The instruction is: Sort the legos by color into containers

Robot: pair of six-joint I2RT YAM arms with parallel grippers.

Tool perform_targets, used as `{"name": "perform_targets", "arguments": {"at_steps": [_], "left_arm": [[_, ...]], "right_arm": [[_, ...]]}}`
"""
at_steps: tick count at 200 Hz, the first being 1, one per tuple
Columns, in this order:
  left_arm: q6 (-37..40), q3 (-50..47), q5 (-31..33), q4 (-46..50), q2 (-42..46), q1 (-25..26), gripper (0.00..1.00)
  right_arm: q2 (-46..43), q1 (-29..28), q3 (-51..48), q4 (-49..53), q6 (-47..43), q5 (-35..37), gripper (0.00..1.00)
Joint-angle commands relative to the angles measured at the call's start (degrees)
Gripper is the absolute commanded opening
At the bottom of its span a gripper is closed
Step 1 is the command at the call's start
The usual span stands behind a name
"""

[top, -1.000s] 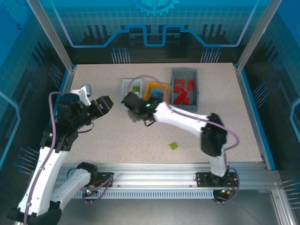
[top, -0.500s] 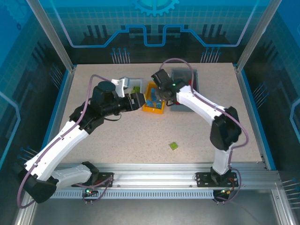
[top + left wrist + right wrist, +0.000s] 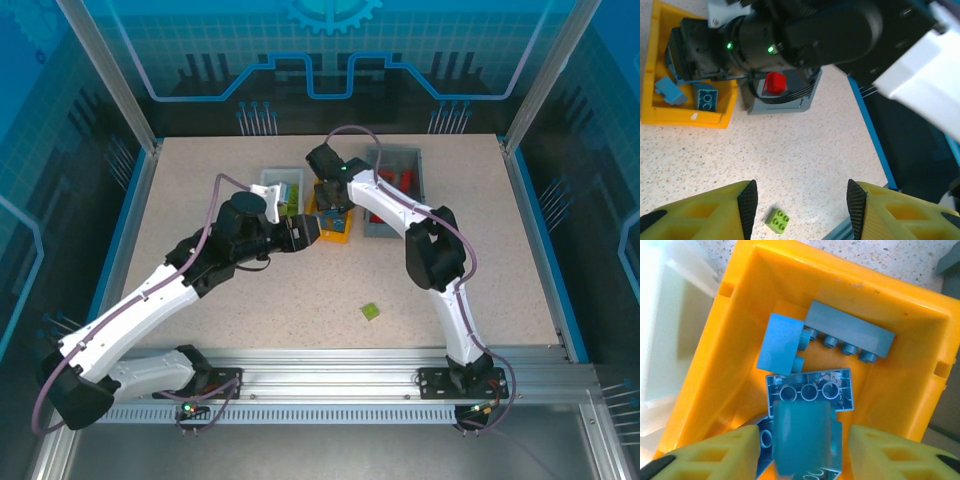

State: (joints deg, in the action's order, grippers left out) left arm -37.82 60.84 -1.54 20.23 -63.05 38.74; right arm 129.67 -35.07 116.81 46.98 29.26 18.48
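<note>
Nearly sorted; one lime brick (image 3: 370, 311) loose on desk (image 3: 250, 290).
My right claw (image 3: 802, 437) gapes over yellow bin (image 3: 925, 365), blue brick (image 3: 800, 455) free between; left claw (image 3: 801, 195) spread, empty.

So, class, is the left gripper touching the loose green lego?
Apart. The top external view shows bare table between the left gripper and the green lego.

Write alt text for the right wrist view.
Seen from above, an orange bin holds blue bricks. The right gripper, open, frames a blurred blue brick over the pile. A white bin sits at the frame's left edge.
</note>
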Motion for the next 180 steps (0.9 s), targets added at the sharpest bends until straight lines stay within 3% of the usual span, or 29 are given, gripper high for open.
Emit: {"name": "perform_targets", "arguments": {"at_steps": [1, 19, 42, 77, 103, 132, 155, 180], "left_arm": [[0.2, -1.32, 1.63, -1.1, 2.44, 0.57, 0.54], [0.75, -1.51, 1.45, -0.24, 2.58, 0.61, 0.54], [3.61, -1.77, -0.51, 0.85, 1.94, 0.64, 0.54], [10.62, -0.58, -6.52, 5.17, -4.42, 1.61, 0.55], [13.35, 0.6, -6.09, 6.2, -11.52, 7.41, 0.56], [19.65, 3.49, -2.32, 7.34, -20.76, 17.1, 0.58], [27.01, 6.2, 1.1, 8.34, -28.16, 23.09, 0.59], [31.3, 9.67, 4.04, 9.47, -36.11, 24.87, 0.6]], "right_arm": [[-1.51, 0.53, 3.08, 2.07, -0.42, -1.25, 0.57], [-4.2, 0.36, 2.75, 2.13, -0.6, -1.21, 0.58], [-11.54, 0.02, -1.06, 0.59, -0.67, -0.18, 0.52], [-31.04, -0.13, -21.07, -6.54, -0.47, 1.51, 0.49], [-48.71, -0.41, -38.42, -5.89, 1.02, 0.22, 0.5], [-69.06, -0.5, -53.85, -0.49, 2.55, -4.55, 0.6], [-84.03, -0.26, -58.43, 4.38, 2.96, -10.06, 0.69], [-95.13, -0.22, -58.3, 8.98, 4.56, -15.58, 0.75]]}}
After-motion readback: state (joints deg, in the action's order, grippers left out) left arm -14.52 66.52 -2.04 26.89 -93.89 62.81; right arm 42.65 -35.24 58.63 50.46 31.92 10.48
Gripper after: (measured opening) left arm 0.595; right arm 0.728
